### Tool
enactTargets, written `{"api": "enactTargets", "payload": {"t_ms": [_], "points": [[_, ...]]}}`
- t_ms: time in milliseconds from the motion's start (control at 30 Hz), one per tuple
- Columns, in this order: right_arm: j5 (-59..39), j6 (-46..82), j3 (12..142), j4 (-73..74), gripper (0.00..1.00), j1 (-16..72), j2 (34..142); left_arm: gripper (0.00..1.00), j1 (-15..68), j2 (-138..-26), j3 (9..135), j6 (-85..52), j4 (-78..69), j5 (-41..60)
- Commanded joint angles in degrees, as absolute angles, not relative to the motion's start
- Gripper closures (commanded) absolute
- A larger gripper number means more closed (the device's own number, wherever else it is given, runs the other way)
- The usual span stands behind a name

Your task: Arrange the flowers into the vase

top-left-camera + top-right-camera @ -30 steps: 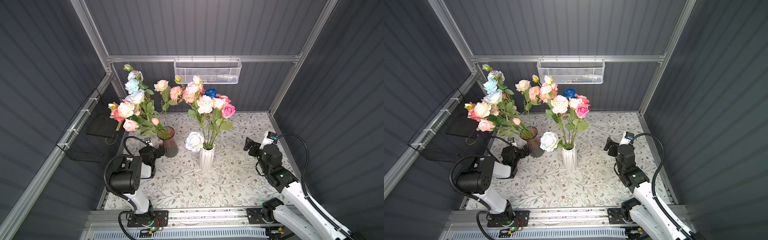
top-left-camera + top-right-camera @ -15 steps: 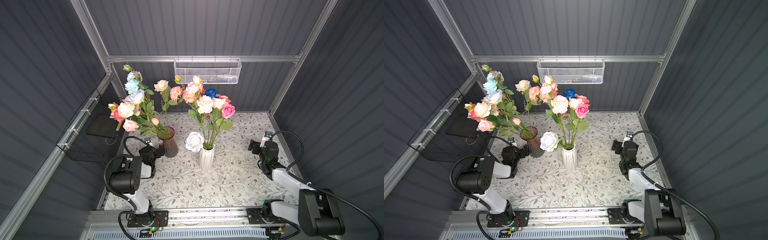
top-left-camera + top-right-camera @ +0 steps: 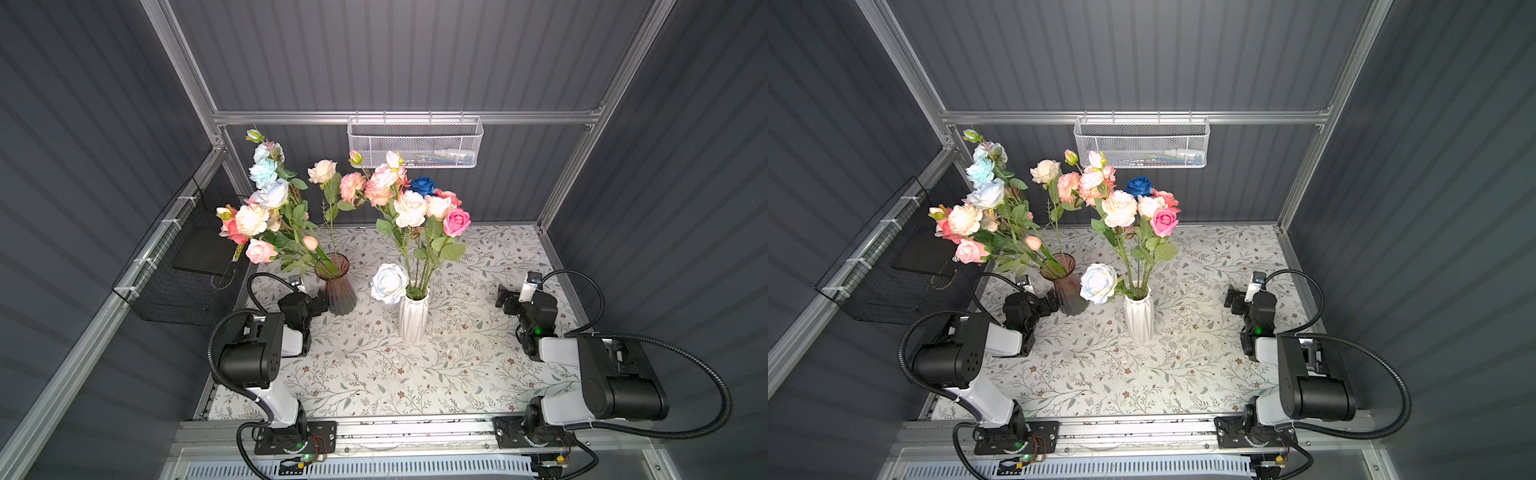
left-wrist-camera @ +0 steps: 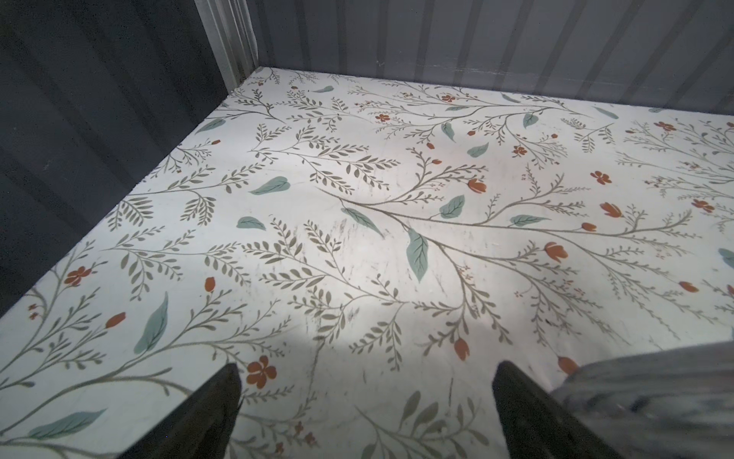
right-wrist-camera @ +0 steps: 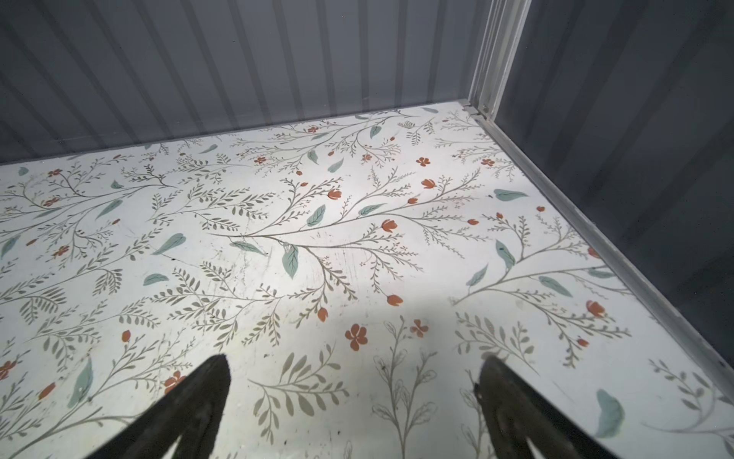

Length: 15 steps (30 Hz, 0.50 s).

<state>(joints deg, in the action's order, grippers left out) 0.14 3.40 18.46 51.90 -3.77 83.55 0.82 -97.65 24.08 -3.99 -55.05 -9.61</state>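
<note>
White vase (image 3: pixel 413 318) sits mid-table in a top view and holds roughly half the flowers (image 3: pixel 417 208). The rest are in the glass vase (image 3: pixel 338 291) at its 10 o'clock. Pale rose (image 3: pixel 389 282) droops over the white rim toward 9 o'clock. Left gripper (image 3: pixel 321 300) is low at the glass vase's 9 o'clock, just beside its base, jaws wide, empty. Right gripper (image 3: pixel 505 297) is at the white vase's 3 o'clock, well apart, also wide and empty.

Left wrist: fingers (image 4: pixel 216 413) are spread over bare mat (image 4: pixel 357 198) with nothing between them. The blurred grey mass beside one finger is likely the glass vase's base.

Right wrist: fingers (image 5: pixel 198 401) are spread over the mat, nothing held.

Risks for you:
- Swing the left arm out carelessly and you'll likely clip the glass vase. It looks top-heavy with leaning stems and could tip.
- Pull one stem and tangled leaves may drag its neighbours.
- Push new stems into the narrow white neck and you could knock the drooping rose out.
</note>
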Motion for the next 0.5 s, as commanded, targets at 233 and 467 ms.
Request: {"api": "enactTargets", "payload": {"t_ms": [233,467], "points": [[-1.1,3.34,18.8,54.93,0.01,-3.96,83.32,0.0,1.32,-98.18,25.27,-2.81,-55.15,-10.35],[-1.12,3.34,18.9,54.93,0.01,-3.96,83.33,0.0,1.32,-98.17,25.24,-2.81,-55.2,-10.29]]}}
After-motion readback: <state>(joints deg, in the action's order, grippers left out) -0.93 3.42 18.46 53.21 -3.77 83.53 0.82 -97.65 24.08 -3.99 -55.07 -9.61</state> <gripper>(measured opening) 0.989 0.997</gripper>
